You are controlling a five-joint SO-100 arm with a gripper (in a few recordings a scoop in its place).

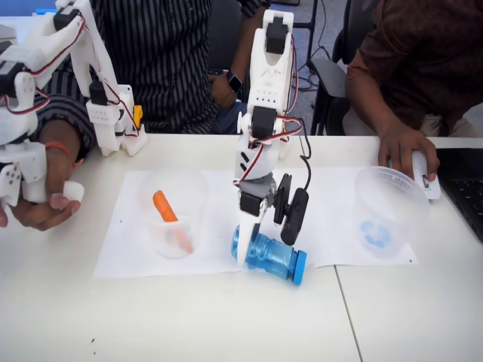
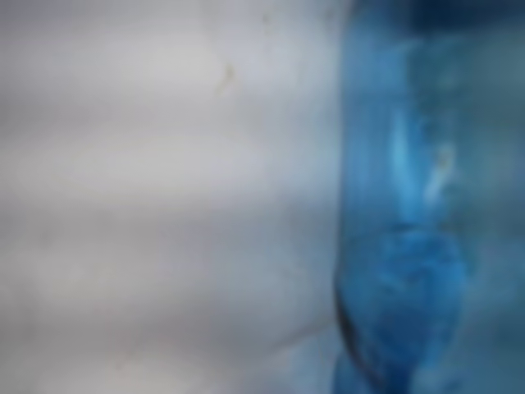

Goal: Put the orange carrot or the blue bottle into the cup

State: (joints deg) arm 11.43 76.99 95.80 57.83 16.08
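The blue bottle [image 1: 272, 258] lies on its side on the white paper, cap toward the right. My gripper [image 1: 266, 251] is down over it with the jaws spread: the white finger [image 1: 245, 245] touches the bottle's left end, and the black wrist camera hangs just above its cap end. In the wrist view the bottle [image 2: 410, 213] is a blurred blue mass at the right. The orange carrot [image 1: 164, 207] leans inside a small clear cup [image 1: 172, 226] at the left. The wide clear cup [image 1: 389, 207] with the blue mark stands at the right, upright and holding nothing.
White paper sheets [image 1: 128, 241] cover the table's middle. A person's hand [image 1: 400, 147] rests on a mouse just behind the wide cup, beside a laptop [image 1: 464, 188]. Another person sits behind the table.
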